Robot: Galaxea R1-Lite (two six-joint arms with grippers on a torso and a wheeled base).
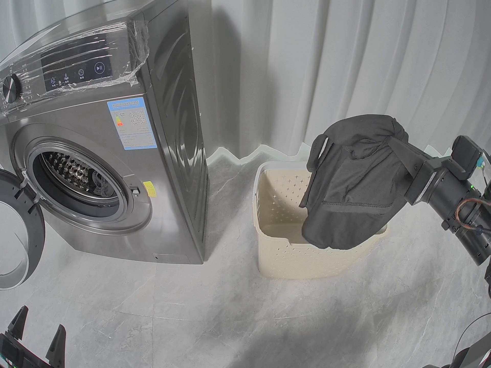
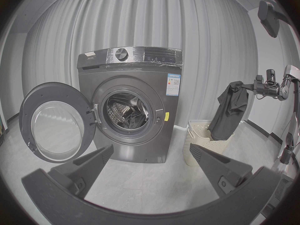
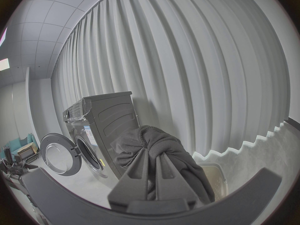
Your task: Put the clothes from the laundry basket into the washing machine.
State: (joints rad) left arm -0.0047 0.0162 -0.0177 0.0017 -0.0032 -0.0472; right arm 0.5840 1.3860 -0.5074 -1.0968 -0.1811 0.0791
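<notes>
Currently we are seeing the washing machine (image 1: 102, 129) at ten o'clock, its door (image 1: 15, 241) hanging open, dark clothing (image 2: 132, 121) lying in the drum. The cream laundry basket (image 1: 279, 251) is sitting at four o'clock. Our right gripper (image 3: 152, 153) is pinching a black garment (image 1: 353, 195) over the basket at three o'clock; our left gripper (image 1: 41, 320) is hovering spread at seven o'clock.
</notes>
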